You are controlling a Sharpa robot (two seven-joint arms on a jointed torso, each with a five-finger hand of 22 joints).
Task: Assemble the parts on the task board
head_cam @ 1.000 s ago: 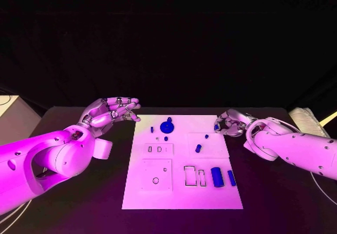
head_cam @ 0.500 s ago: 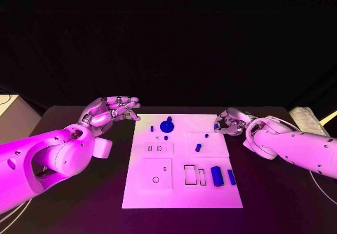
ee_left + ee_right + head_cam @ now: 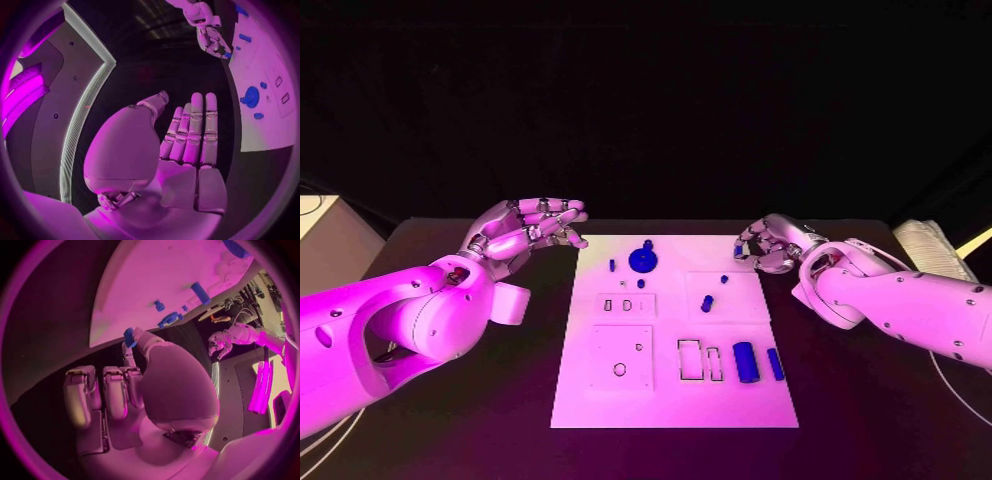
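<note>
Parts lie scattered on the task board (image 3: 675, 400) at table centre: a round blue piece (image 3: 643, 260) near its twelve o'clock edge, a small peg (image 3: 707, 303) mid-board, two blue blocks (image 3: 746, 362) toward four o'clock beside empty rectangular slots (image 3: 689, 361). The right hand (image 3: 769, 245), at the board's two o'clock corner, pinches a small blue part (image 3: 129, 336) between thumb and fingertip, other fingers curled. The left hand (image 3: 524, 232), at ten o'clock off the board, hangs empty with fingers straight and close together. Judging by this, a pick is done; next comes carrying that piece to its matching socket and lining it up.
</note>
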